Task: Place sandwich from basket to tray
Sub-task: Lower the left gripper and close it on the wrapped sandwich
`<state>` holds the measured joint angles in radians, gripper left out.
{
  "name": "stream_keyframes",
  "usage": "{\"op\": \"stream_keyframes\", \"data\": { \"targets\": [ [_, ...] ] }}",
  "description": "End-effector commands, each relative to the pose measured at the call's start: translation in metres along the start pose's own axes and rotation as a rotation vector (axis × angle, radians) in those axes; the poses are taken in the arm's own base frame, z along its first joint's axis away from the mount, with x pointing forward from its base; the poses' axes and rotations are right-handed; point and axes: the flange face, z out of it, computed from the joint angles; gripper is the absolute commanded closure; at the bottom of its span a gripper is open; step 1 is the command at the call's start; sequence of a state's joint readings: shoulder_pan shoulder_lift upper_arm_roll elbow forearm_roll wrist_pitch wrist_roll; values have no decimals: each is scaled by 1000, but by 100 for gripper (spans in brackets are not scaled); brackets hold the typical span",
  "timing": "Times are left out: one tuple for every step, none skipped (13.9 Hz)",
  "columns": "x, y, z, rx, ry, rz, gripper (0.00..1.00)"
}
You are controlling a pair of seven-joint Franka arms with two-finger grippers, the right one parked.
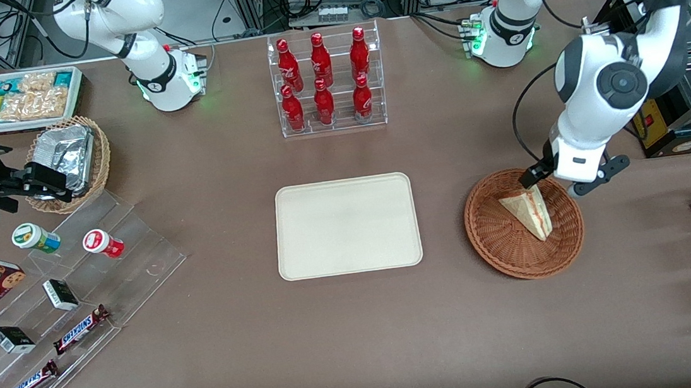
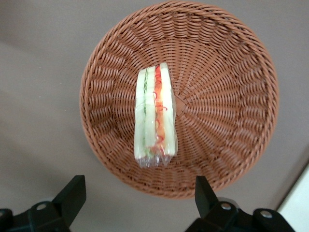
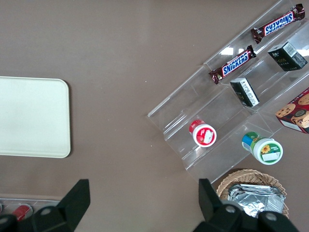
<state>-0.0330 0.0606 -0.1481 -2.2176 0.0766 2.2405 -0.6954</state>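
One sandwich (image 2: 155, 113) mid-basket (image 2: 231, 72), spread gripper (image 2: 137, 198) above rim.

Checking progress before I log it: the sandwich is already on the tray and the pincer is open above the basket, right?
Not quite. The sandwich lies in the basket, not on the tray, which holds nothing; the front view shows both. The rest stands: the pincer is open above the basket, as the left wrist view shows.

sandwich (image 1: 528, 213) – wrapped wedge in basket (image 1: 495, 236) | tray (image 1: 347, 226) – bare | gripper (image 1: 557, 183) above basket
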Motion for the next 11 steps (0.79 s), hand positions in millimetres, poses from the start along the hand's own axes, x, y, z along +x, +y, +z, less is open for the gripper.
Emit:
{"op": "stream_keyframes", "data": {
  "targets": [
    [4, 8, 27, 28, 23, 5, 0],
    [7, 11, 35, 14, 31, 7, 0],
    [9, 13, 45, 4, 33, 3, 0],
    [11, 13, 53, -4, 35, -6, 0],
    [10, 12, 60, -7, 34, -11, 0],
    [10, 14, 64, -14, 37, -22, 0],
    [10, 13, 68, -11, 30, -29, 0],
    [10, 14, 74, -9, 26, -28, 1],
    [11, 15, 78, -17, 31, -28, 10],
    [12, 14, 79, -20, 33, -31, 26],
    [11, 14, 80, -19, 31, -29, 54]
  ]
}}
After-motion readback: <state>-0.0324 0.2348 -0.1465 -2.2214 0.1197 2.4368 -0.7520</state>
